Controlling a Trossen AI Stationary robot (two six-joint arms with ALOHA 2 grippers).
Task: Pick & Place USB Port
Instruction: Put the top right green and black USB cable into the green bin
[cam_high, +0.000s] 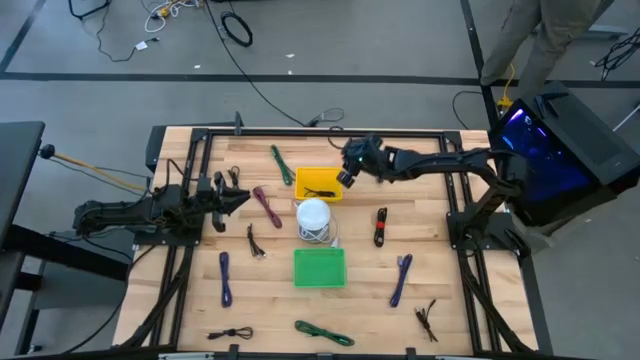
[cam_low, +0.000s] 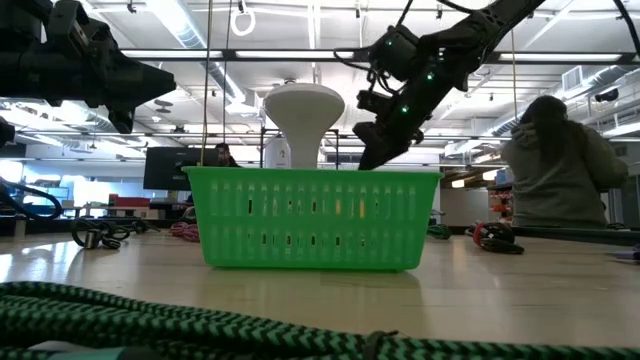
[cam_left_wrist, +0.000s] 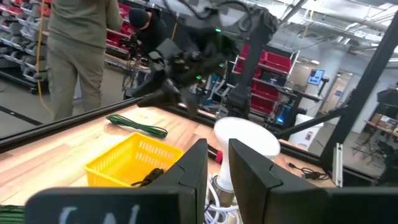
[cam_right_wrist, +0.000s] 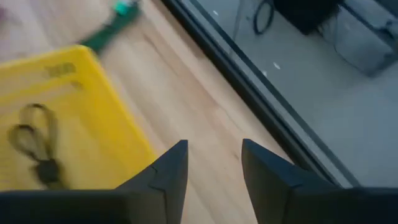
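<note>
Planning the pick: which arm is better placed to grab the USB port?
Right, probably. The right gripper hangs open by the yellow basket, on the USB port's side of the table. The left gripper waits beyond the white object.

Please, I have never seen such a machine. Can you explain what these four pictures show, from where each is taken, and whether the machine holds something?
It is a robot with two dark arms at a wooden table. One picture looks straight down, one looks level across the table, and two come from cameras on the wrists.

The left gripper waits at the table's left side. The right gripper hangs above the yellow basket's right edge, fingers open and empty. A dark wire tie lies in that basket.

Also on the table are a green basket, a white object, colored straps and more ties. The USB port, black with red marks, lies untouched to the white object's right. People stand behind the table.
</note>
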